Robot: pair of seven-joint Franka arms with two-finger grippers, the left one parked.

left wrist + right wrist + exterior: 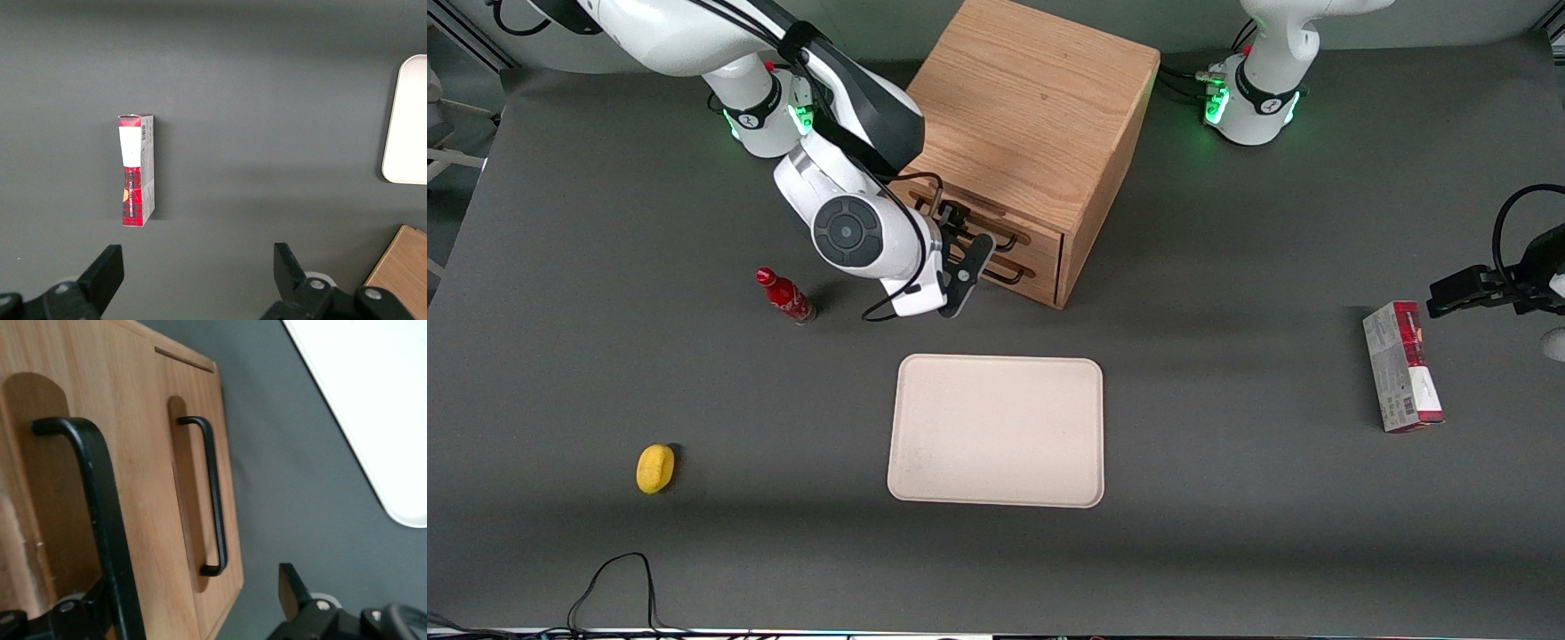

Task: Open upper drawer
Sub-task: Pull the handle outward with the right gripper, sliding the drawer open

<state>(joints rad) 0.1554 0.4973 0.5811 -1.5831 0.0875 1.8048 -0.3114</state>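
The wooden cabinet (1032,98) stands at the back of the table with both drawers shut. The upper drawer (1042,229) has a black wire handle (107,520). The lower drawer (1039,271) has its own black handle (215,500) just below. My right gripper (969,235) is open right in front of the drawer fronts. In the right wrist view the gripper (190,587) has the upper handle between its fingers, close against one finger (80,613). The other finger (293,587) hangs past the lower drawer's edge, over the table. Nothing is gripped.
A beige tray (996,431) lies nearer the front camera than the cabinet. A red bottle (785,296) stands beside my arm, a yellow object (655,468) lies nearer the camera. A red and white box (1401,366) lies toward the parked arm's end.
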